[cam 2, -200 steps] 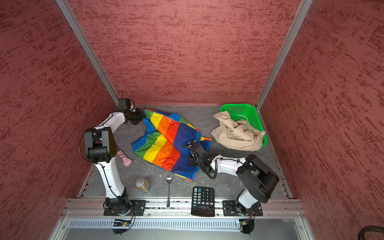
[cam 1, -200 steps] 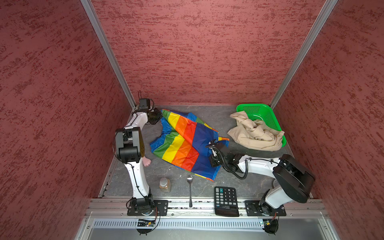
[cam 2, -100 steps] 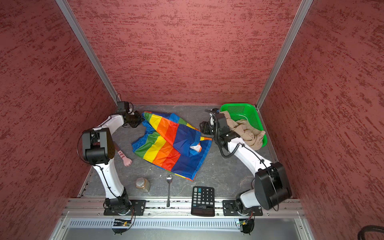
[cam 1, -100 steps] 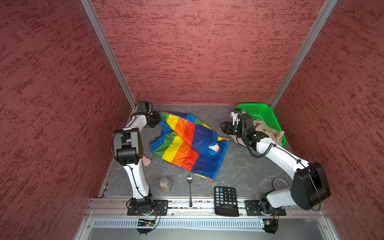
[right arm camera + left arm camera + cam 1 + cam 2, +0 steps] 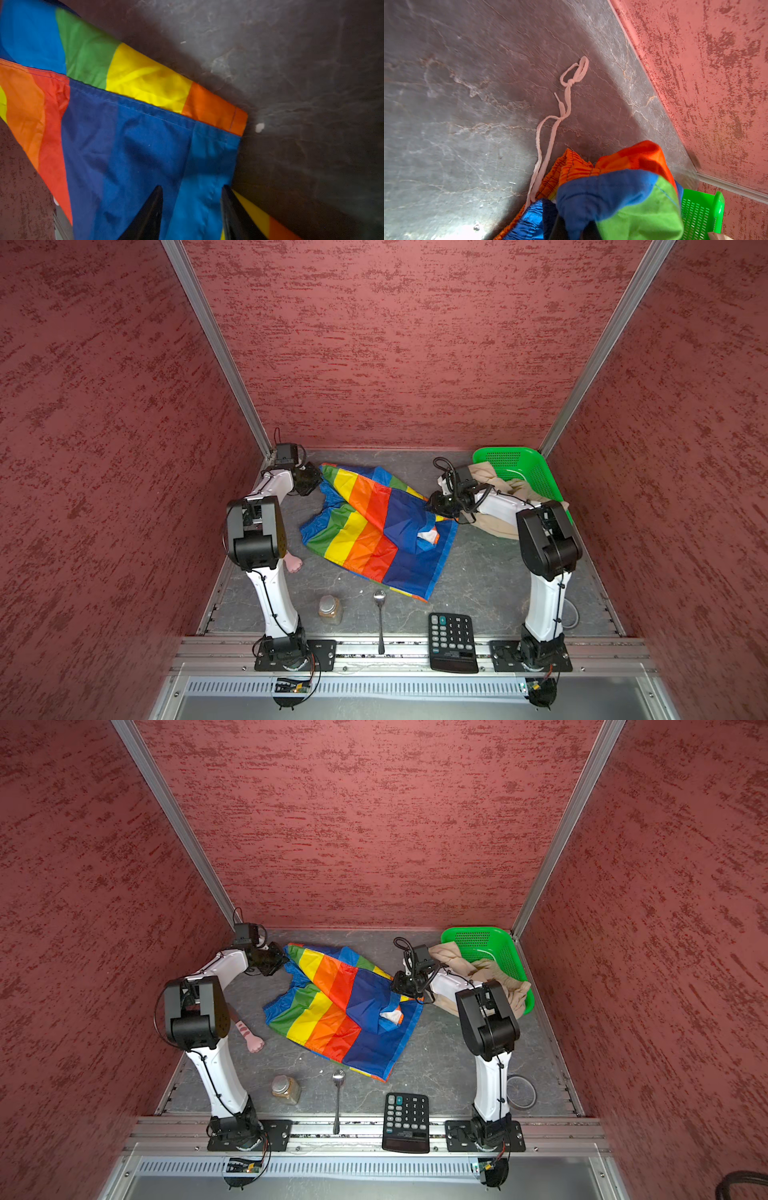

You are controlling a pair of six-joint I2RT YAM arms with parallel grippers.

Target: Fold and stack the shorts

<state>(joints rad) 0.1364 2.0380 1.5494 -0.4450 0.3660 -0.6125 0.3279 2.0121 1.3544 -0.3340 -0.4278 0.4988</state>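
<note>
The rainbow-striped shorts [image 5: 374,531] [image 5: 336,1011] lie spread on the grey table, with a small flap turned over near their right edge. My left gripper [image 5: 311,484] [image 5: 279,963] is shut on their far-left waistband corner. Bunched cloth covers its jaws in the left wrist view [image 5: 571,226], and the white drawstring [image 5: 550,133] trails on the table there. My right gripper [image 5: 436,507] [image 5: 401,987] [image 5: 192,187] stands open over the blue right edge of those shorts. The beige shorts [image 5: 496,526] [image 5: 449,959] lie crumpled, half in the green basket [image 5: 536,472] [image 5: 492,940].
Along the front edge stand a calculator [image 5: 453,641], a spoon [image 5: 380,622] and a small jar [image 5: 330,609]. A pink toy arm [image 5: 293,562] lies by the left arm's elbow. A round lid [image 5: 521,1092] sits behind the right arm's base. Red walls close in three sides.
My right gripper let go of the rainbow shorts' near part, opened, swung to the back by the basket and now sits low over the blue right edge. The left gripper has kept still.
</note>
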